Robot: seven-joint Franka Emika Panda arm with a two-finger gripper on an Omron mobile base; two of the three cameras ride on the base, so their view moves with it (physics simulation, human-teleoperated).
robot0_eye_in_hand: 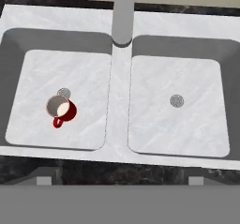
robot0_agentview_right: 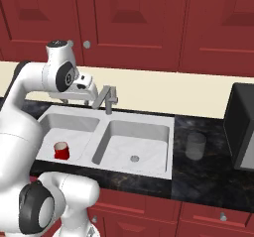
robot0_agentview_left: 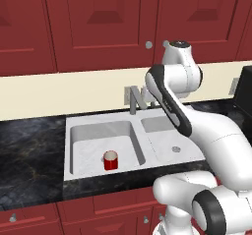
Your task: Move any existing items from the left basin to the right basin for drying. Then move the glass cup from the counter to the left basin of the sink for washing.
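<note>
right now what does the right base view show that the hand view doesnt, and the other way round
Right base view alone: the glass cup standing upright on the counter right of the sink, a dark appliance at the right edge, the red wall cabinets, and the arm.

Hand view alone: a straight-down look that reveals the red cup's small handle and the left basin's drain right beside it.

Both: the red cup upright in the left basin, the right basin with its drain, and the faucet over the divider.

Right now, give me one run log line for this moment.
stage: start | red cup: upright in left basin | glass cup: on counter | right basin: no items | gripper: above sink, holding nothing
</note>
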